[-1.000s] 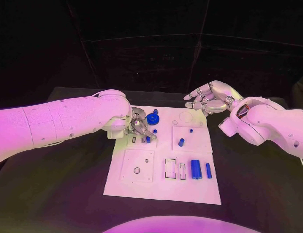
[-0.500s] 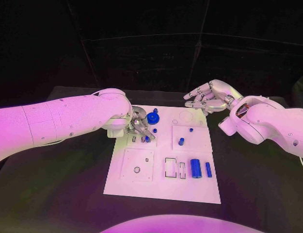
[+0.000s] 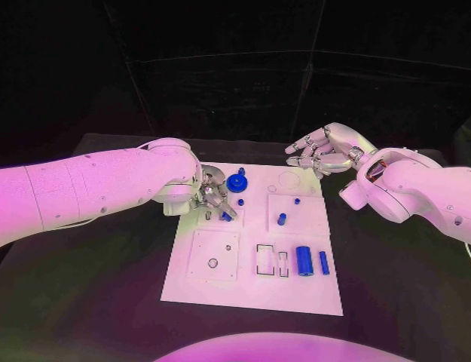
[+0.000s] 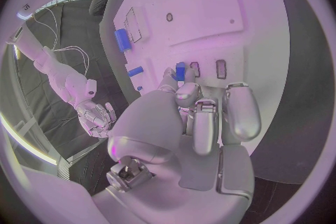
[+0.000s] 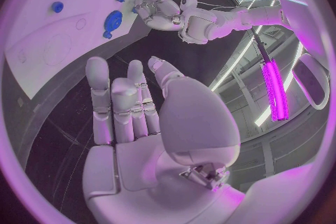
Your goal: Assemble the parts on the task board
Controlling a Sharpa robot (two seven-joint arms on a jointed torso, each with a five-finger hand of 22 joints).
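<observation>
Little has been changed since the earlier frame: the left hand (image 3: 210,194) has been kept low over the task board (image 3: 301,294) on the bench, fingers closed about a small blue part (image 4: 181,71) at its slot. It is judged light, rigid and smooth, best pinched at its sides. The right hand (image 3: 328,148) is held partly curled, holding nothing.

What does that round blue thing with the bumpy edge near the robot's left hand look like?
The blue gear is a small round part with a toothed edge and a raised knob in its middle, and it looks like plastic. It sits flat on the white task board near the board's far edge. The left hand works right beside it, with its fingers on a smaller blue piece, not touching the gear.
</observation>
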